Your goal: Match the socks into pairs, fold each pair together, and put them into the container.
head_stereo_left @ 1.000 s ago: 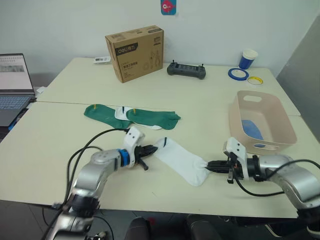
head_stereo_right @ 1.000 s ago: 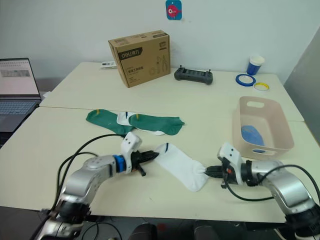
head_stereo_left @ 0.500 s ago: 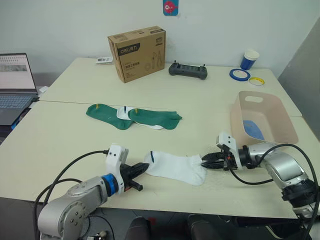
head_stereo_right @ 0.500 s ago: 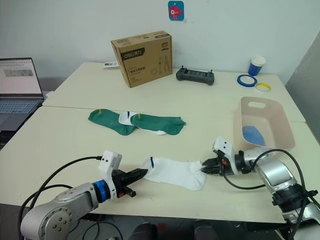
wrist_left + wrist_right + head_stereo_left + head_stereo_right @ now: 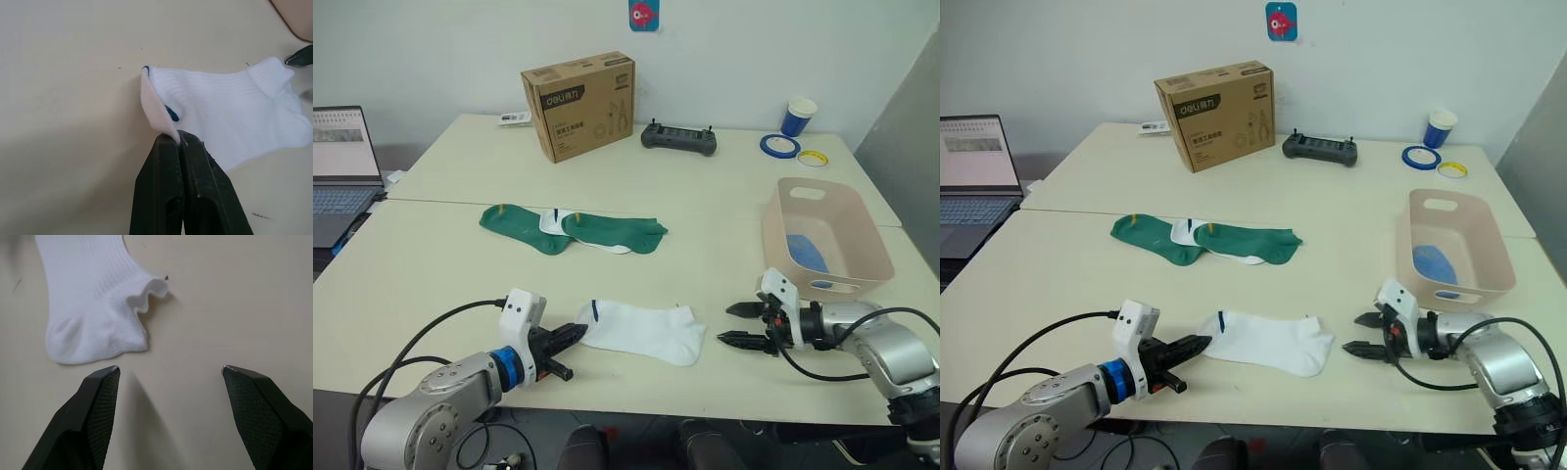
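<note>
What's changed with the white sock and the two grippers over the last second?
The right gripper let go of the white sock and backed off, open. The left gripper, clamped on the sock's other end throughout, dragged it to the left. The green socks and container stayed put.

you've got a white sock (image 5: pixel 641 331) flat near the tabletop's front edge, one end pinched in the left gripper (image 5: pixel 570 336). two dark green socks (image 5: pixel 570 229) lie overlapped farther back, white between them. the beige container (image 5: pixel 822 238) on the right holds something blue (image 5: pixel 806 253).
</note>
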Action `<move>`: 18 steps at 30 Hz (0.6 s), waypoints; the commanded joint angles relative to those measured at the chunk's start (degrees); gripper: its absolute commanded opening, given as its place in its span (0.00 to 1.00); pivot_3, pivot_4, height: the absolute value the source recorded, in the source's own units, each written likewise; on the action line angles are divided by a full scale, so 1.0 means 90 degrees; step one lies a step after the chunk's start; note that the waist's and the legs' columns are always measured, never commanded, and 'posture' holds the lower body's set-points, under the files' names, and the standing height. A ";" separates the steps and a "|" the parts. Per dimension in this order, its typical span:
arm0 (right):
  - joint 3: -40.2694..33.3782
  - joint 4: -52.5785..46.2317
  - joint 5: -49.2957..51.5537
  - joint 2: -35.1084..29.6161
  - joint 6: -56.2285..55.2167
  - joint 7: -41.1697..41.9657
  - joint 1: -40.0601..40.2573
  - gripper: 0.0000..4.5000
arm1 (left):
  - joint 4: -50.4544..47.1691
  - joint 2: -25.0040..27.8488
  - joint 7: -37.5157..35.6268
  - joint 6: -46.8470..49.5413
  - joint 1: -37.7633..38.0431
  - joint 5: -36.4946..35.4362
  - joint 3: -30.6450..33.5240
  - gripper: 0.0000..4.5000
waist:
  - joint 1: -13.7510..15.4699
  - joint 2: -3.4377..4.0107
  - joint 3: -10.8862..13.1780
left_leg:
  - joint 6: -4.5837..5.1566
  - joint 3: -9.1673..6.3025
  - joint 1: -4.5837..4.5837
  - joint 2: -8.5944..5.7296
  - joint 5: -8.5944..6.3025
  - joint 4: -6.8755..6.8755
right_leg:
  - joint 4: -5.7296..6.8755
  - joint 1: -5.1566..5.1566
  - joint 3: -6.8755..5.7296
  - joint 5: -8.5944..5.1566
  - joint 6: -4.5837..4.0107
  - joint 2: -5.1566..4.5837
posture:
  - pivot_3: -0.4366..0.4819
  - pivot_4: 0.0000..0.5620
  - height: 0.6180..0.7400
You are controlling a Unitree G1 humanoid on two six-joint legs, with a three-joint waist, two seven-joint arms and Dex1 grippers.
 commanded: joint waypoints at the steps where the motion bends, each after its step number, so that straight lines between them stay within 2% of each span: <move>1: -0.0090 -0.0469 0.0122 0.0122 0.0133 -0.0253 0.0082 0.80 | -0.0068 0.0176 -0.0183 0.0021 0.0001 -0.0308 0.0039 0.20 | -0.0004 0.0000 0.0000 | 0.0000 0.0003 0.0000 0.0000 0.0000 0.0000 | 0.0000 0.0000 0.0003 0.0000 0.0001 -0.0001 | 0.48 0.27 1.00; 5: 0.0031 -0.0654 0.0110 0.0203 0.0263 -0.0325 0.0113 0.80 | 0.0046 0.0863 -0.0689 0.0128 0.0434 -0.0479 0.0262 0.48 | -0.0011 0.0000 0.0000 | 0.0000 0.0005 -0.0001 0.0002 -0.0001 -0.0003 | -0.0003 -0.0003 0.0003 -0.0002 -0.0001 -0.0001 | 0.48 0.27 1.00; 9: 0.0132 -0.0779 0.0108 0.0276 0.0357 -0.0388 0.0133 0.80 | 0.0562 0.1428 -0.1101 -0.0280 0.0288 -0.0379 0.0527 0.48 | -0.0001 0.0001 0.0001 | -0.0001 -0.0004 -0.0001 0.0006 -0.0001 -0.0012 | -0.0001 -0.0012 -0.0010 -0.0010 -0.0015 -0.0001 | 0.48 0.27 1.00; 11: 0.0264 -0.0816 0.0069 0.0369 0.0367 -0.0462 0.0145 0.80 | 0.1002 0.1553 -0.1280 -0.0671 -0.0144 -0.0171 0.0303 0.48 | 0.0029 0.0001 0.0001 | -0.0001 -0.0006 -0.0001 0.0006 0.0000 -0.0012 | 0.0000 -0.0036 -0.0011 -0.0009 -0.0015 -0.0001 | 0.48 0.27 1.00; 13: 0.0382 -0.0883 0.0029 0.0438 0.0357 -0.0512 0.0208 0.80 | 0.1285 0.1410 -0.1279 -0.0871 -0.0501 -0.0042 -0.0073 0.48 | 0.0058 -0.0001 0.0000 | -0.0001 -0.0002 -0.0001 -0.0002 0.0000 -0.0011 | -0.0001 -0.0043 -0.0009 -0.0009 -0.0015 -0.0007 | 0.48 0.27 1.00; 16: 0.0458 -0.0962 0.0009 0.0393 0.0351 -0.0510 0.0302 0.66 | 0.1462 0.1313 -0.1394 -0.1232 -0.0723 0.0251 -0.0607 0.49 | 0.0047 -0.0002 -0.0001 | -0.0004 0.0021 -0.0004 -0.0003 -0.0002 -0.0009 | -0.0009 -0.0033 0.0006 -0.0008 -0.0013 -0.0014 | 0.48 0.27 1.00; 18: 0.0480 -0.0993 0.0010 0.0352 0.0353 -0.0504 0.0336 0.51 | 0.1605 0.1226 -0.1363 -0.1337 -0.0862 0.0335 -0.0769 0.49 | 0.0038 -0.0003 -0.0001 | -0.0010 0.0027 -0.0012 -0.0003 -0.0007 -0.0010 | -0.0012 -0.0016 0.0008 -0.0005 -0.0002 -0.0016 | 0.48 0.27 1.00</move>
